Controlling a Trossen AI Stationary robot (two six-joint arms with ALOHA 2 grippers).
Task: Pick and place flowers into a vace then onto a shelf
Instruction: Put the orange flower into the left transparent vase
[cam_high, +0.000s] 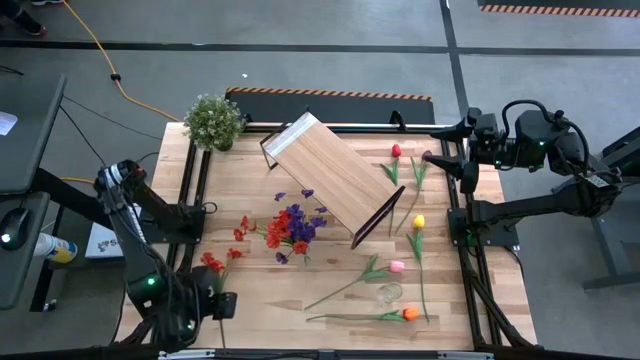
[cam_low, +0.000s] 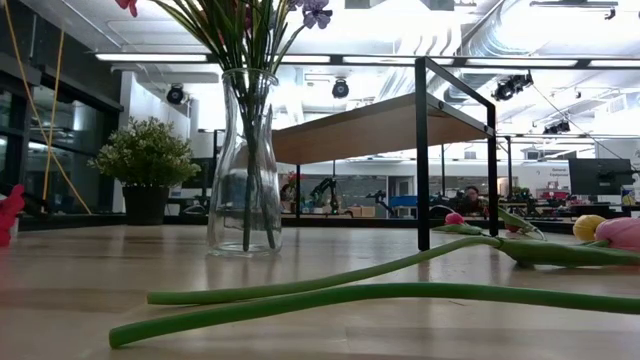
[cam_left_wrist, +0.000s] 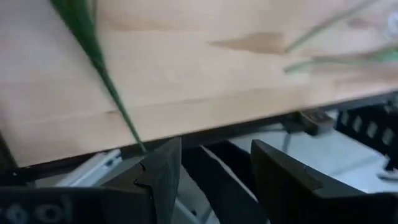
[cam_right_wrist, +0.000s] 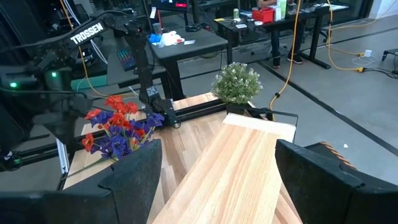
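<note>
- At seven o'clock on the surface (cam_high: 330, 290), left pincer (cam_high: 225, 305), fingers apart, gripping nothing; one green stem just beside them in the wrist view.
- At two o'clock, right pincer (cam_high: 466, 170), fingers spread, empty.
- Toward centre, red and purple flowers (cam_high: 290, 228) in a vase (cam_low: 245, 165), well apart from both.
- Toward four o'clock, loose tulips (cam_high: 397, 266).
- Centre to one o'clock, shelf (cam_high: 335, 175).

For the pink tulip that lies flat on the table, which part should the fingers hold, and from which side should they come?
Grip the pink tulip at mid-stem, not the soft blossom. The stem lies flat, running diagonally from the blossom toward the table's front edge, so come straight down from above with the fingers across it. The left gripper, over the table's front left, is likely the nearer one.
</note>
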